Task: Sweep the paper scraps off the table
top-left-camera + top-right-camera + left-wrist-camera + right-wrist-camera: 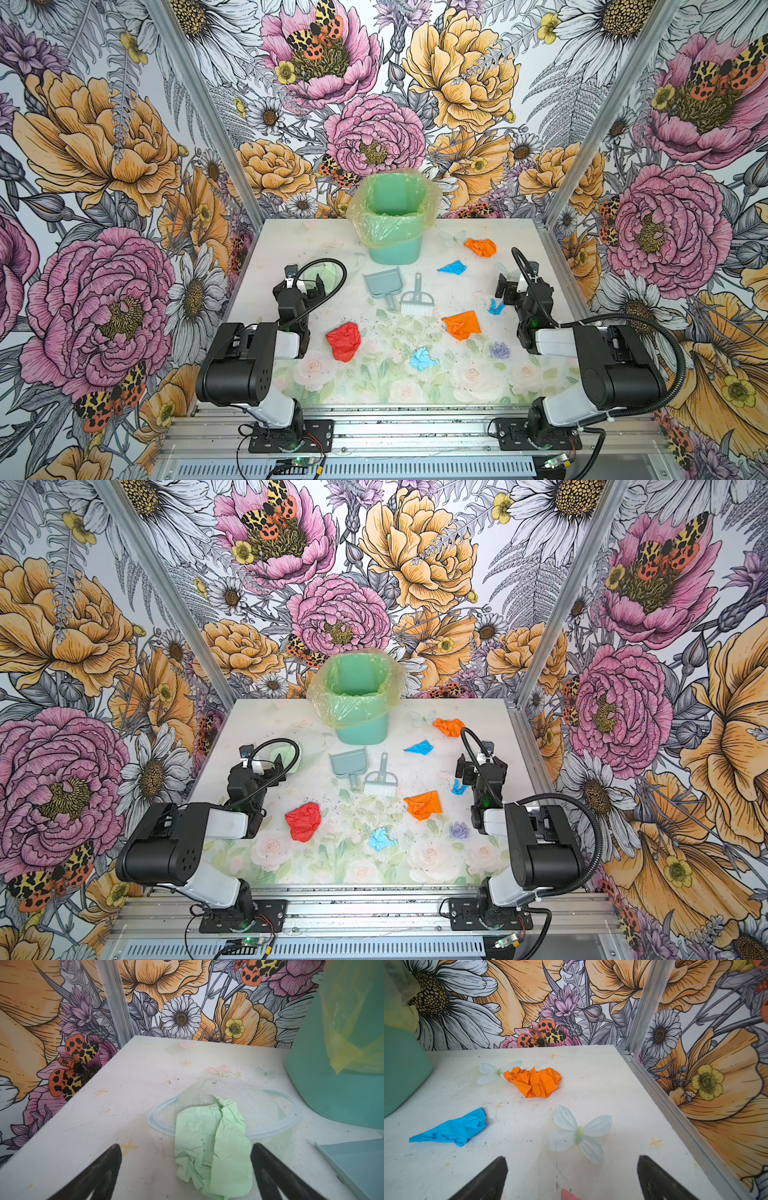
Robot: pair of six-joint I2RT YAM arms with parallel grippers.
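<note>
Several paper scraps lie on the table (286, 245): a red one (344, 340), orange ones (462, 325) (481, 247), blue ones (452, 268) (423, 358) (496, 307) and a pale green one (318, 274). My left gripper (305, 284) hangs open at the left. In the left wrist view the green scrap (212, 1147) lies on the table between the spread fingers of this gripper (186, 1146). My right gripper (509, 286) is open at the right, beside the small blue scrap. The right wrist view shows this gripper (572, 1157) empty, with an orange scrap (533, 1082) and a blue scrap (452, 1130) beyond.
A grey-blue dustpan (384, 283) and a brush (417, 301) lie side by side mid-table. A green bin (395, 232) with a yellowish liner stands at the back centre. Floral walls and metal rails (675, 1105) close in the table on three sides.
</note>
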